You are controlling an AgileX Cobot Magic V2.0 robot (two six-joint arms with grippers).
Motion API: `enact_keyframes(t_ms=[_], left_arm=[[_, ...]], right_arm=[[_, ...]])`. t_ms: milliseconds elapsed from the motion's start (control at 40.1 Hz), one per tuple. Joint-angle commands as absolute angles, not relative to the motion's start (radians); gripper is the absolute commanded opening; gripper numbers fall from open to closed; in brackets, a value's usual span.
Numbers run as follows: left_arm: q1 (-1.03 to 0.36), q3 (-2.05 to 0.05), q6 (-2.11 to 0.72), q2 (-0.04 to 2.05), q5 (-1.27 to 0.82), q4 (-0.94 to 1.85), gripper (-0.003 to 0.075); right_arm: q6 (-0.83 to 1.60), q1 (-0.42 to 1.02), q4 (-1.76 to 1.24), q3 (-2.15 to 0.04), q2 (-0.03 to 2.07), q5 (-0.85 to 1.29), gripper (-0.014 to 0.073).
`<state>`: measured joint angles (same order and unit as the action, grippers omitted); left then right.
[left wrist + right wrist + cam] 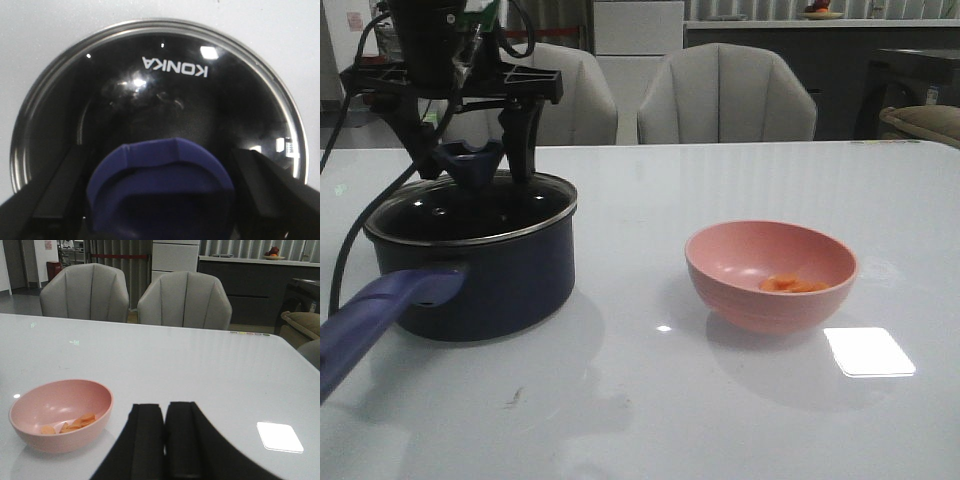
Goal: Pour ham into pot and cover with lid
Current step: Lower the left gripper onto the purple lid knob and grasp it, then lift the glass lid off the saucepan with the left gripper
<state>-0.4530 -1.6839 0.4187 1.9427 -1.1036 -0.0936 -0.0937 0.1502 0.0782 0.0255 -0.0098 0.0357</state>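
The ham (794,284) lies as a few thin orange slices in the bottom of a pink bowl (770,274), toward its 4 o'clock side in the front view; the right wrist view shows the same slices (70,424) low in the bowl (60,415). The bowl stands on the white bench (720,400) right of centre, well apart from the pot (475,260), which sits at the bench's 9 o'clock side with its long purple-blue handle (380,310) reaching toward 7 o'clock. The lid (470,208) rests on the pot's rim, its glass dark and its metal edge showing all round; from the left wrist the lid (160,100) fills the view, with white lettering on the glass. The left gripper (475,160) stands over the lid with its fingers (525,135) either side of the blue knob (472,160); whether they press it or stand just off it cannot be told. The right gripper (165,440) hangs over bare bench near the bowl, its black fingers (145,440) drawn together with nothing between them. Two grey chairs (725,95) stand behind the bench.
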Motion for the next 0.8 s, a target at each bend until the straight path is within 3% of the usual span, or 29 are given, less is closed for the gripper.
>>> enact_keyframes(t_ms=[0, 150, 774], left_arm=[[-0.456, -1.716, 0.432, 1.894, -1.096, -0.082, 0.0391], [-0.456, -1.716, 0.432, 1.894, -1.086, -0.082, 0.0298], [-0.444, -1.794, 0.298, 1.814, -1.176, -0.198, 0.03]], right_arm=[[-0.094, 0.147, 0.094, 0.022, -0.031, -0.039, 0.0148], [-0.094, 0.147, 0.094, 0.022, -0.031, -0.039, 0.0148], [-0.094, 0.147, 0.094, 0.022, -0.031, -0.039, 0.0148]])
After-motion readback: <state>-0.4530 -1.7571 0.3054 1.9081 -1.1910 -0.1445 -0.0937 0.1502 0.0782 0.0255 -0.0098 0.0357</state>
